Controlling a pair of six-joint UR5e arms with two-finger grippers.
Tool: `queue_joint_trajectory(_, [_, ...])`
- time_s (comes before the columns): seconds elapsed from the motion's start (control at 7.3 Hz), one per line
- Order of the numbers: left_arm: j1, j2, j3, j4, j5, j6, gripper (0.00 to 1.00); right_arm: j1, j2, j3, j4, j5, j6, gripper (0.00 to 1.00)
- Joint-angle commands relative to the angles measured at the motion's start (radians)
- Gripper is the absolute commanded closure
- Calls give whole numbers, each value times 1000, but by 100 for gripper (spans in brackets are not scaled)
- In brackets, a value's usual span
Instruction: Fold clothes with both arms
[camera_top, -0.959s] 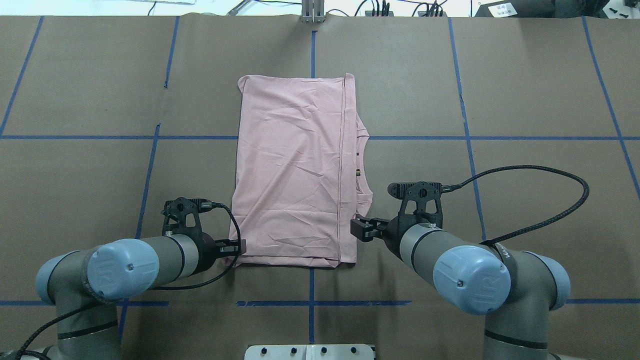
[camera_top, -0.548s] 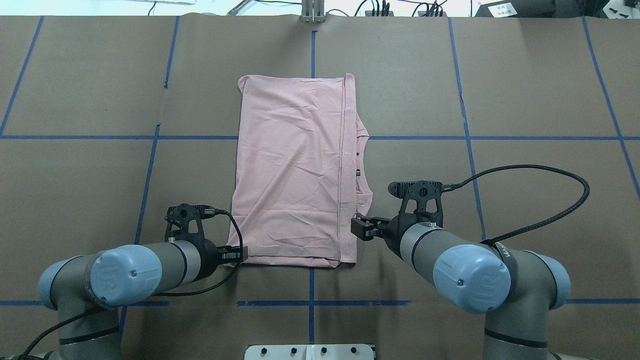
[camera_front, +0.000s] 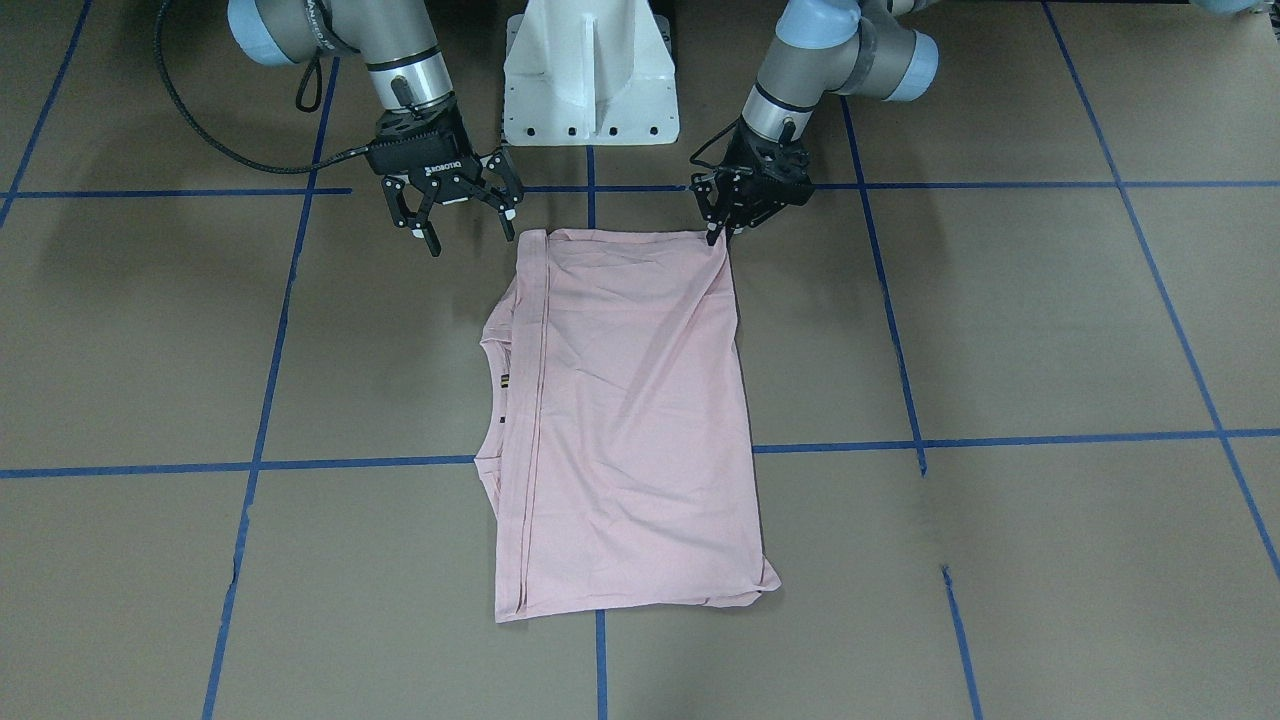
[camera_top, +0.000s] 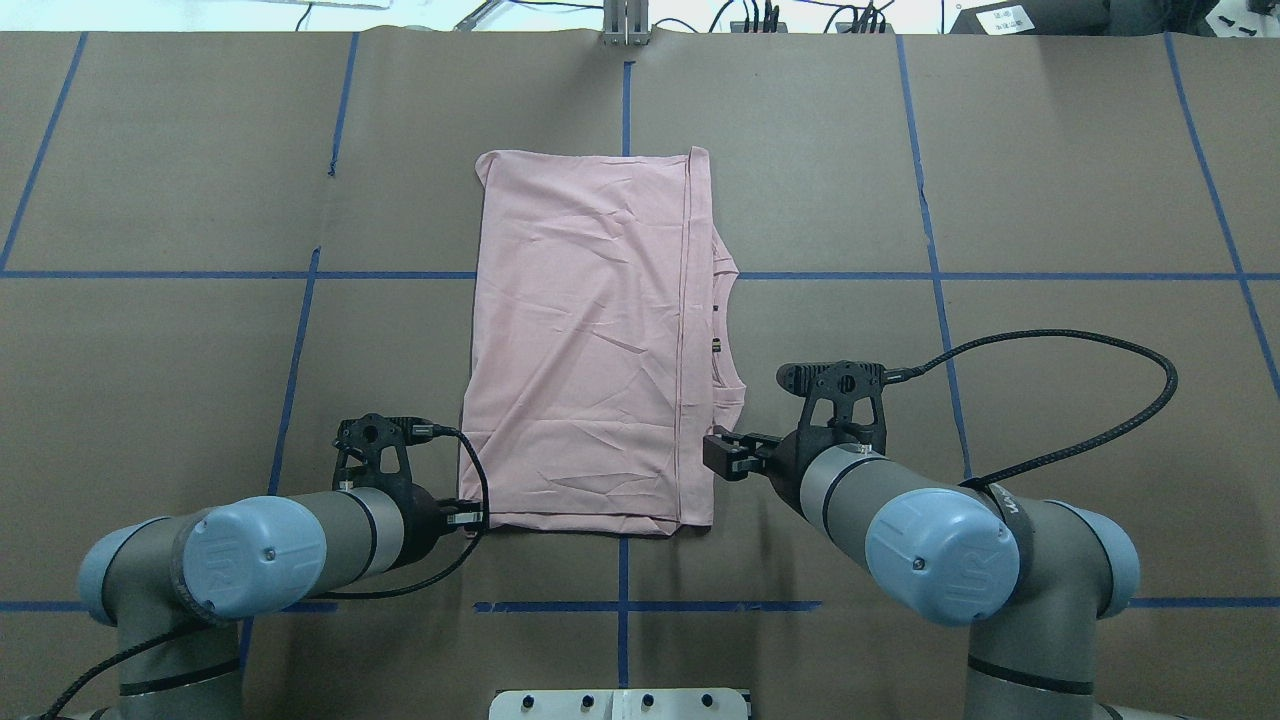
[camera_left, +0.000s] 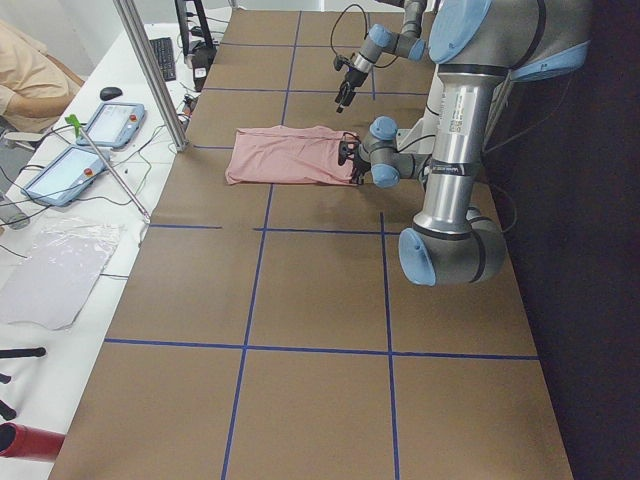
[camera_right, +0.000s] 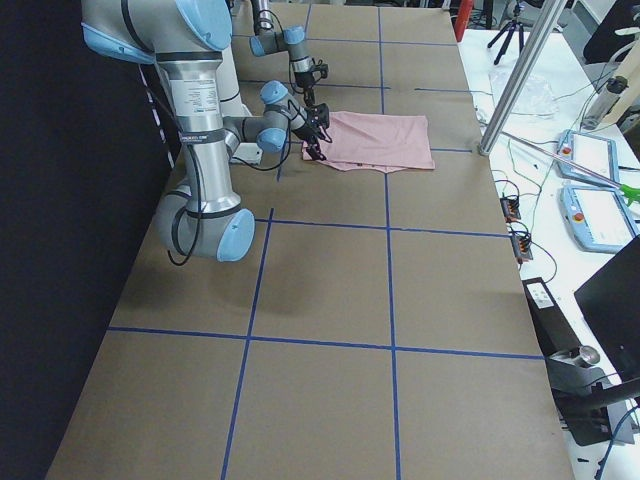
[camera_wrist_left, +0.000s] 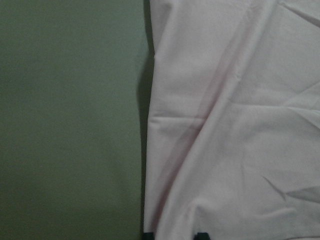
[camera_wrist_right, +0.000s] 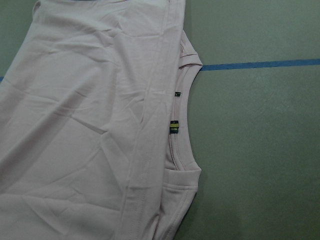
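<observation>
The left gripper (camera_front: 717, 230) meets a corner of the shirt (camera_front: 640, 420), but it is too small to tell if it pinches. The tiny collar labels (camera_wrist_right: 173, 129) cannot be read.

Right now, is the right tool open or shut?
Open: the front-facing view shows the right tool spread wide beside a corner of the T-shirt, with nothing between its jaws.

T-shirt (camera_top: 580, 340): pale pink, plain. Table (camera_top: 1050, 150): brown w/ blue tape grid. Left arm (camera_top: 335, 520), right arm (camera_top: 835, 480): silver, lt-blue caps.
</observation>
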Motion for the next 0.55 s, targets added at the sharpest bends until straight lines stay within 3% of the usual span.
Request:
queue_joint_trajectory(0.0, [0,-2,-8,-1,1,0,100,-8,8,-8,-2,-2,65,0])
queue_joint_trajectory(0.14, [0,-4,-8,1,1,0,100,-11,80,-72,-26,-2,121,3])
queue_joint_trajectory(0.27, [2,-7,-8,-1,3,0,100,-12,194,-144,-135,0,165,7])
queue_joint_trajectory(0.41, [2,-8,-8,1,1,0,100,-15,224,-166,-181,9,196,8])
